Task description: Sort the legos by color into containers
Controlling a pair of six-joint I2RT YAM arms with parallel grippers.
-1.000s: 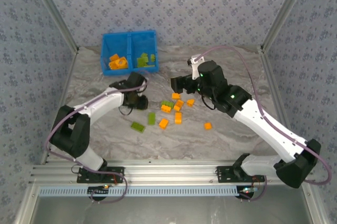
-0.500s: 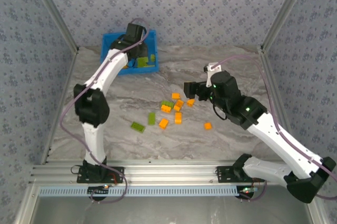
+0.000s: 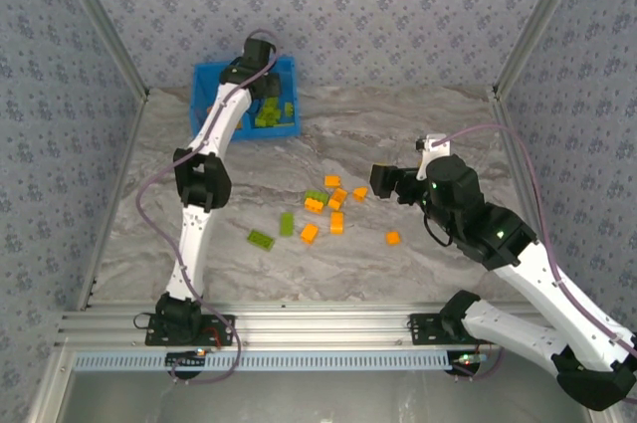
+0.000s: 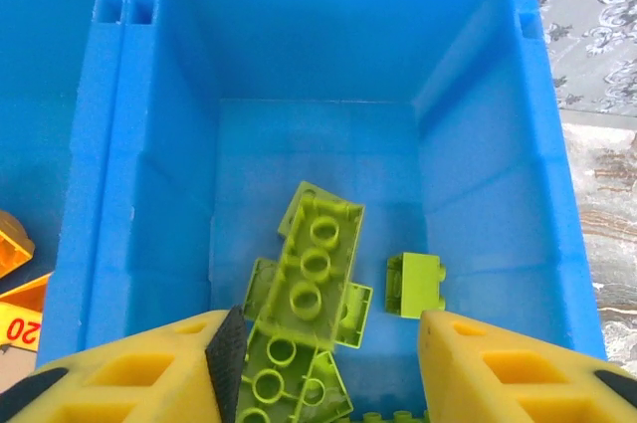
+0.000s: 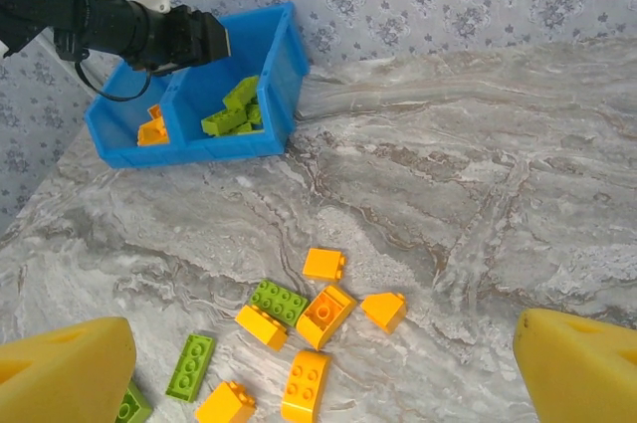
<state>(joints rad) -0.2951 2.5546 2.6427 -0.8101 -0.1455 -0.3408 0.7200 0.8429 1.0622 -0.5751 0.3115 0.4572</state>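
My left gripper (image 4: 328,368) hangs open over the right compartment of the blue bin (image 4: 109,194), with nothing between its yellow fingers (image 4: 149,373). Below it lie lime green legos, among them a long brick (image 4: 317,262) and a small one (image 4: 415,284). Orange pieces (image 4: 14,289) sit in the left compartment. In the top view the left gripper (image 3: 265,95) is at the bin (image 3: 201,80). My right gripper (image 3: 378,182) stands open and empty, right of the loose bricks. Its wrist view shows orange bricks (image 5: 324,314) and green ones (image 5: 279,302) on the marble.
Loose bricks spread across the table's middle, from a green one (image 3: 261,239) on the left to a lone orange one (image 3: 393,238) on the right. The bin (image 5: 204,149) stands against the back wall, with the left arm (image 5: 119,20) above it.
My left arm has swung from the table's middle up to the bin and now hangs open over the green compartment. My right gripper has drawn back to the right, away from the bricks.
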